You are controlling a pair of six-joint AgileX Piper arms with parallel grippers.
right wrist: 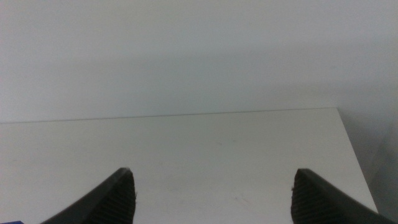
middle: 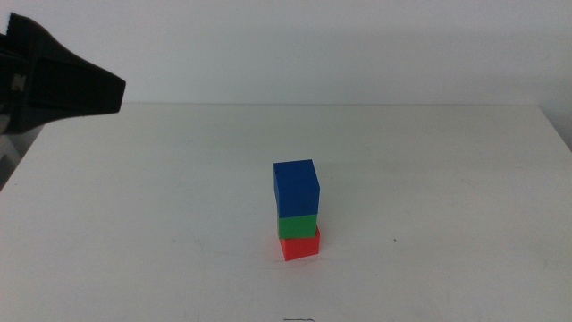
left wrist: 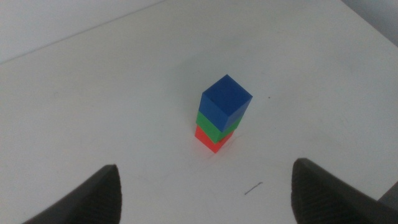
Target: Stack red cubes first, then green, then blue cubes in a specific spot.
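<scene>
Three cubes stood stacked; left tool (left wrist: 205,186) hovered released, so retreating clear mattered; right tool (right wrist: 211,193) waited released.

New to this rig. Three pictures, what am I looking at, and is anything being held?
It is a robot with two arms at a white table, each ending in a gripper with two dark jaws.

The middle view looks forward and down over the table. The other two come from cameras on each arm's wrist, so the dark shapes at their bottom edge are that gripper's own jaws.

On the table stands one stack of three cubes: the red cube at the bottom, the green cube on it, the blue cube on top.

The left gripper is open and empty, raised away from the stack; in the middle view it is the dark shape at upper left. The right gripper is open too, empty, facing bare table and wall; it is out of the middle view.

Nothing is held.
</scene>
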